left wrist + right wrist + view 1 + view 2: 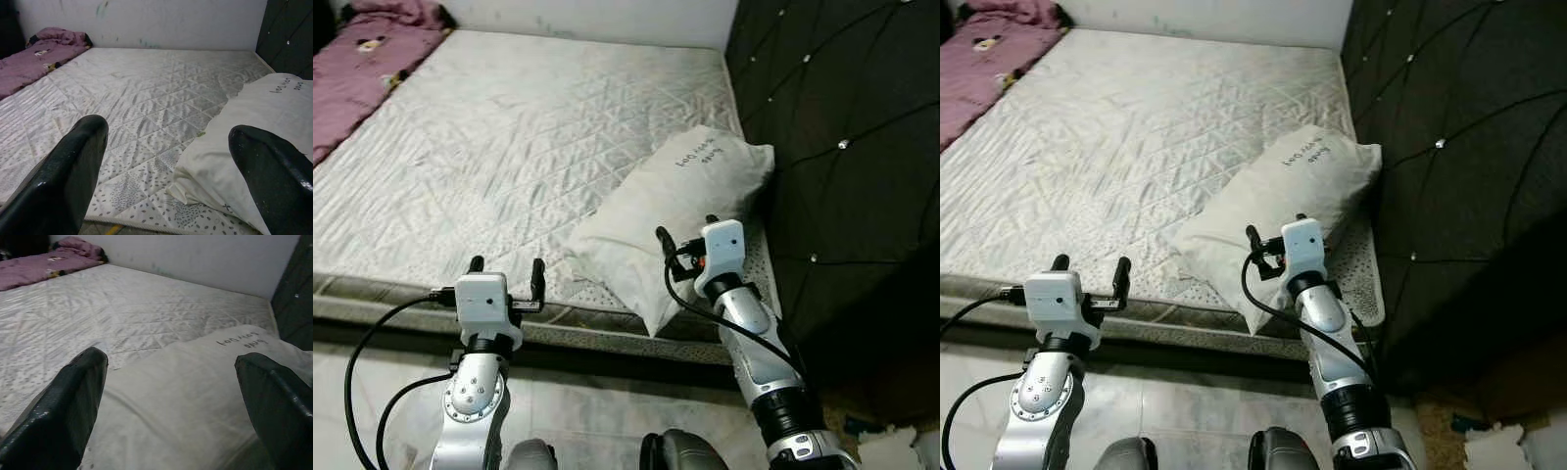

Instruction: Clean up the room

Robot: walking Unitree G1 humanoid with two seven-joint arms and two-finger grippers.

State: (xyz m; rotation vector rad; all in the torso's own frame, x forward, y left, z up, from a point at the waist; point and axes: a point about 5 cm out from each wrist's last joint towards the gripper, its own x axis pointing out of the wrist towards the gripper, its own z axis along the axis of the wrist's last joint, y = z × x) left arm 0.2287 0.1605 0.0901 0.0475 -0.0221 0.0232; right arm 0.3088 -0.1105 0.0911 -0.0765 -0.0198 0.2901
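A bare quilted mattress [509, 147] takes up most of the scene, running from the robot's front up toward 12 o'clock, where it meets a pale wall [171, 22]. Along the 3 o'clock side stands a dark tufted headboard [842, 127]. At about 10 o'clock a purple blanket [362, 69] lies bunched along the mattress's far left edge. A white pillow [680, 211] with a few handwritten words on it rests on the mattress at roughly 2 o'clock, its far end close against the headboard and its near corner reaching the mattress's front edge.

The right gripper [685, 235] is over the near end of the pillow, its two black fingers [73, 401] spread wide with the pillow's surface between them; whether they touch it cannot be told. The left gripper [506, 266] hovers at the mattress's front edge at about 7 o'clock, just left of the pillow, its fingers [68, 176] also spread apart and holding nothing.
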